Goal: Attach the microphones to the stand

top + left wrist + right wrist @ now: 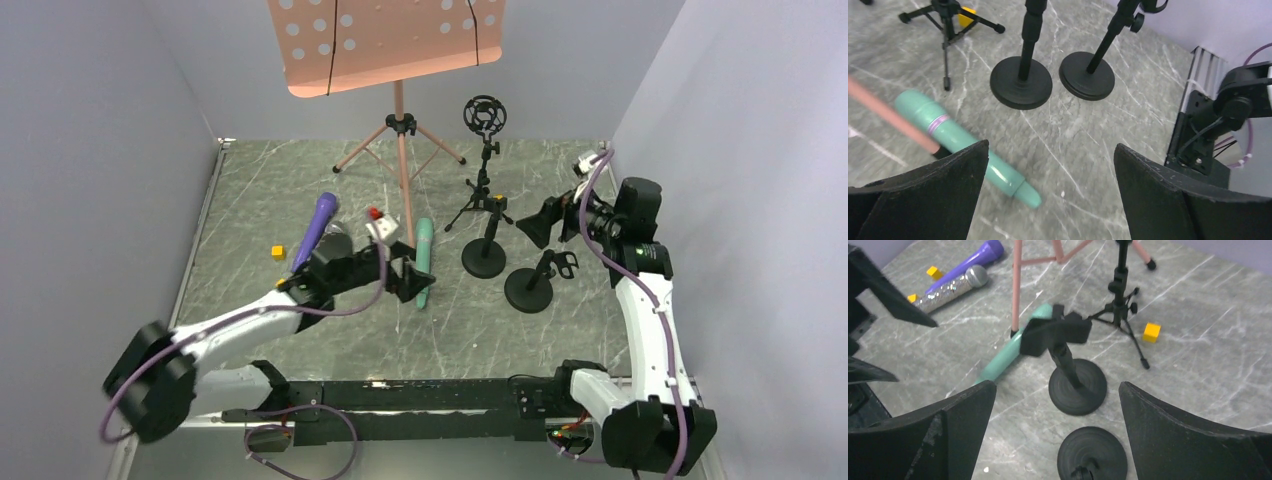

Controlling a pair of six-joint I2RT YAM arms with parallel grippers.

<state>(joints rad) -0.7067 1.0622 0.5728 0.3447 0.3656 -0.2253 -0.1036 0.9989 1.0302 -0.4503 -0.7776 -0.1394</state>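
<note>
Fingers (928, 195) splayed, left arm (240, 320) extended forward.

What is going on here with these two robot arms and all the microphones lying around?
The arms are meant to mount microphones on stands, but none is mounted yet. The left gripper is open and empty, raised well above the table near the mint green microphone, which lies on the table by a leg of the pink music stand. The right gripper is open and empty above the two round-based stands. The purple microphone and silver microphone lie side by side further off.
</note>
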